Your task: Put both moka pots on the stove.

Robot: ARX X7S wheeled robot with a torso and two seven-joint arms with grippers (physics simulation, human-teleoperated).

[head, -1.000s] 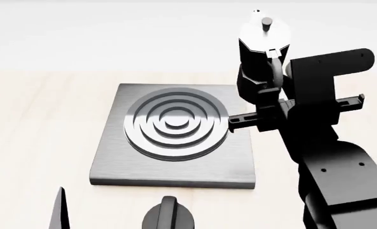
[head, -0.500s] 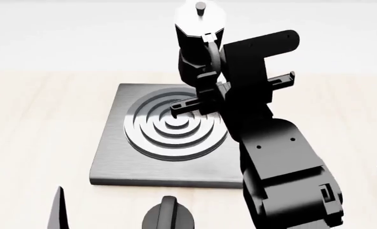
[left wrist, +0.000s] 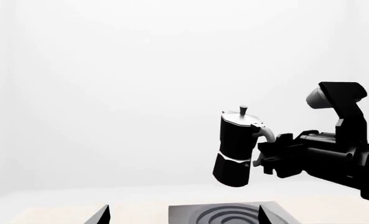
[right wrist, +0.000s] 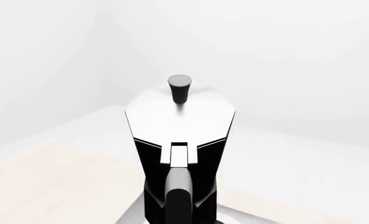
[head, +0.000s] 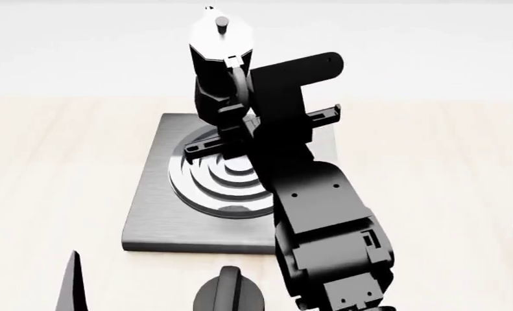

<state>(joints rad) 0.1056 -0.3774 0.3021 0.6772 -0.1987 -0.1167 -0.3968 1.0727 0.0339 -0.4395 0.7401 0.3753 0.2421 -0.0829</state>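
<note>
One moka pot (head: 219, 68), glossy black with a silvery lid and black knob, hangs upright in the air over the back of the stove (head: 152, 214), a grey square plate with dark concentric rings. My right gripper (head: 233, 111) is shut on the pot's curved handle (right wrist: 179, 196). In the left wrist view the moka pot (left wrist: 235, 150) floats well above the stove (left wrist: 187, 213), with my right gripper (left wrist: 269, 153) to the right of it. My left gripper (left wrist: 183, 217) is open and holds nothing, low in front of the stove. A single left finger (head: 72, 288) shows in the head view. No other moka pot is in view.
A round black knob (head: 230, 293) sits at the near edge in front of the stove. The pale wooden table (head: 48, 168) spreads to both sides. My right arm (head: 325, 220) lies across the stove's right half, hiding it.
My right arm has carried the moka pot leftward, from beyond the stove's right edge to above its rings. The left gripper has barely moved.
</note>
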